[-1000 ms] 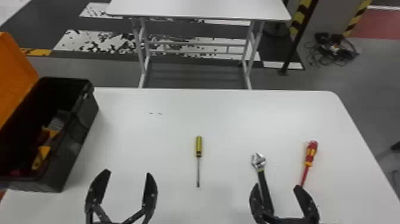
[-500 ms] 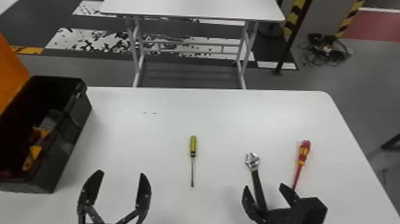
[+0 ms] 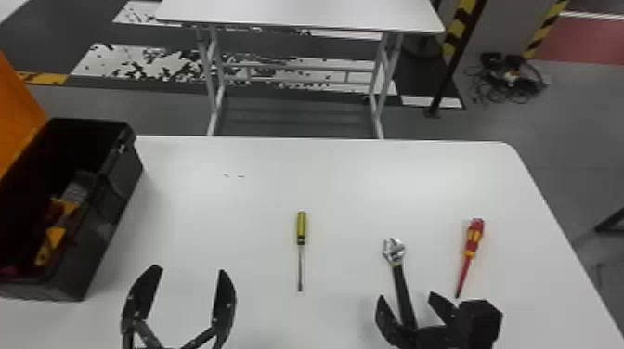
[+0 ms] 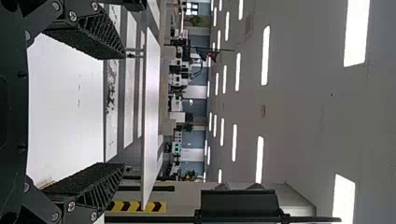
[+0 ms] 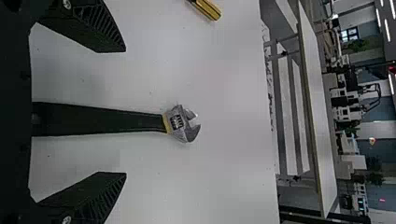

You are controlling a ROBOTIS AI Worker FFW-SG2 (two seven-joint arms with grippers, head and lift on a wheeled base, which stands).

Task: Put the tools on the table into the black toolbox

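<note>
Head view: you have the yellow screwdriver [image 3: 301,227], wrench [image 3: 402,287] and red screwdriver [image 3: 473,237] left on the worktop [image 3: 348,185]; the black toolbox [image 3: 104,227] holds some items [image 3: 55,239]. Left wrist view: your left hand [image 4: 124,111] is open, empty. Right wrist view: your open right hand [image 5: 125,111] straddles the ungripped wrench.

wrench [image 5: 107,119] between spread jaws | yellow screwdriver [image 5: 206,9] well apart | white table [image 5: 224,163] beneath

Can see, flat on the counter [image 3: 353,185], 1 yellow screwdriver [image 3: 301,227], 1 black-handled adjustable wrench [image 3: 402,283], head pointing away, and 1 red-and-yellow screwdriver [image 3: 473,239], slanted. At left, see the black toolbox [image 3: 104,227], orange lid [image 3: 16,111] raised.
</note>
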